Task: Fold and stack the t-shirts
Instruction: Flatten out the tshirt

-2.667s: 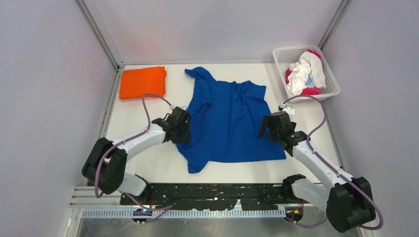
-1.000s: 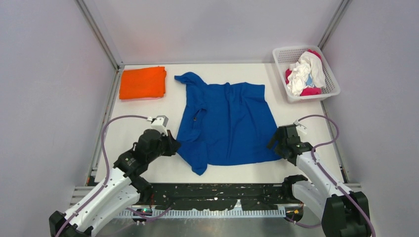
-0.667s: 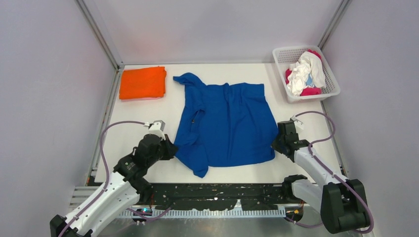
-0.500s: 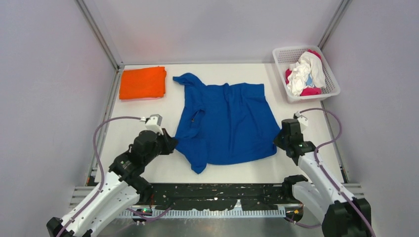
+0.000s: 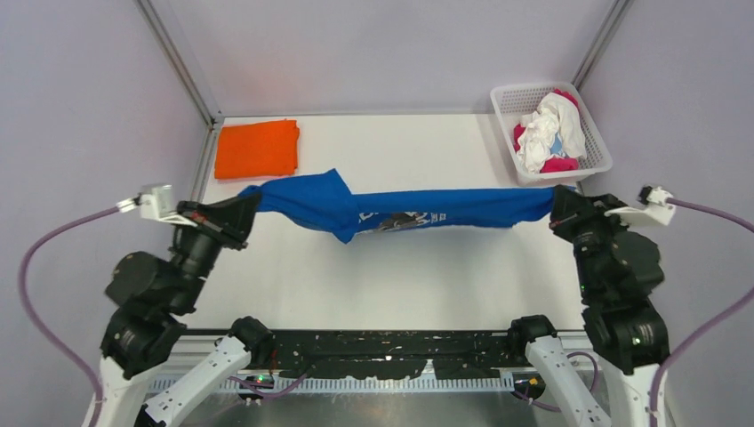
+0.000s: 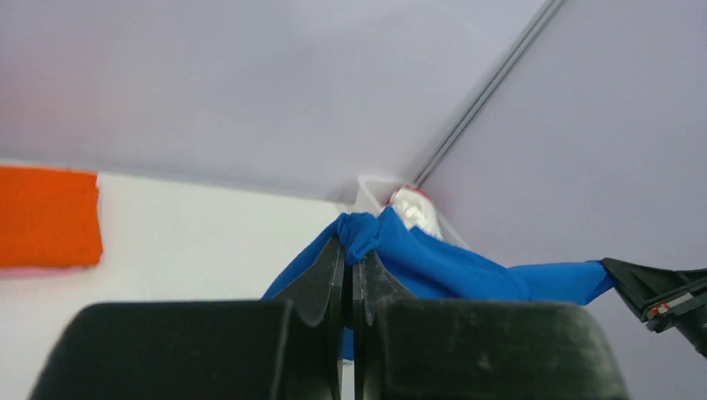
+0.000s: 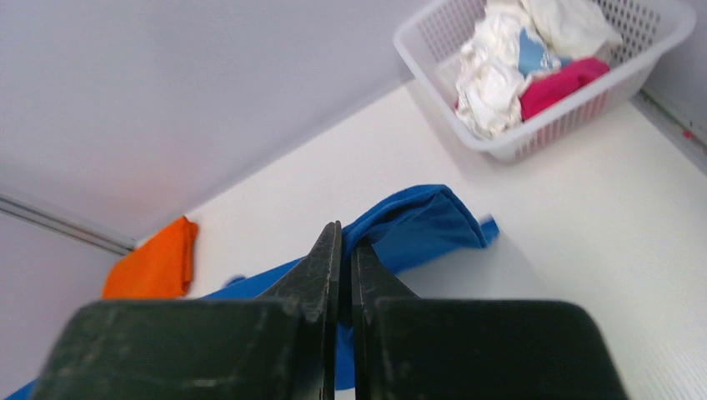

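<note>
The royal blue t-shirt (image 5: 418,212) hangs stretched in the air between both arms, above the white table (image 5: 391,276). A strip of its white-lettered print shows along the lower edge. My left gripper (image 5: 252,197) is shut on the shirt's left end; in the left wrist view that gripper (image 6: 350,243) pinches a bunched blue corner (image 6: 360,229). My right gripper (image 5: 558,197) is shut on the right end, and in its own view (image 7: 346,235) blue cloth (image 7: 417,223) runs between the fingers. A folded orange t-shirt (image 5: 258,149) lies at the far left.
A white lattice basket (image 5: 597,165) at the far right corner holds crumpled white (image 5: 551,129) and magenta (image 5: 558,164) shirts. Grey walls close in the table on three sides. The arm bases and a black rail (image 5: 382,345) run along the near edge.
The blue shirt lay flat on the table; the right gripper closed on its right edge and both arms rose, lifting it into a taut band.
</note>
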You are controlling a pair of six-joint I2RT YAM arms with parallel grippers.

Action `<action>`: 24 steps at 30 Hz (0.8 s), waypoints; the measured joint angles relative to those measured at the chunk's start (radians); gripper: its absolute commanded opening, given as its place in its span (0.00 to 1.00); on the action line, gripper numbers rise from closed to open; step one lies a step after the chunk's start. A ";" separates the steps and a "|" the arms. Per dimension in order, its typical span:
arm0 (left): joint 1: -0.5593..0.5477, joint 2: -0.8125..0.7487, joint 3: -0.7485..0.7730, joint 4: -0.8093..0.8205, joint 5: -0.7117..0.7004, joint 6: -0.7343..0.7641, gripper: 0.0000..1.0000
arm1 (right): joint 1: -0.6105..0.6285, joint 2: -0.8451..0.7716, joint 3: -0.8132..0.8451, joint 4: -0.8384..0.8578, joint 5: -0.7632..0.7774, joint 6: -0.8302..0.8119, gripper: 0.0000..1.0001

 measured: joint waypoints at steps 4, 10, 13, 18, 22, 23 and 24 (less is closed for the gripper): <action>0.000 0.011 0.233 -0.022 0.028 0.057 0.00 | 0.000 -0.005 0.184 -0.057 -0.046 -0.027 0.05; -0.001 0.039 0.500 -0.067 0.111 0.114 0.00 | 0.004 0.003 0.436 -0.145 -0.146 -0.056 0.05; -0.001 0.052 0.582 -0.107 0.132 0.121 0.00 | 0.005 0.005 0.564 -0.160 -0.190 -0.069 0.05; -0.001 0.055 0.640 -0.143 0.146 0.134 0.00 | 0.005 0.000 0.679 -0.168 -0.240 -0.079 0.05; 0.010 0.055 0.623 -0.143 0.136 0.143 0.00 | 0.005 -0.001 0.667 -0.180 -0.242 -0.090 0.05; 0.013 0.056 0.608 -0.138 0.123 0.145 0.00 | 0.005 -0.001 0.653 -0.181 -0.239 -0.091 0.05; 0.013 0.056 0.585 -0.129 0.104 0.149 0.00 | 0.005 0.000 0.632 -0.179 -0.233 -0.093 0.05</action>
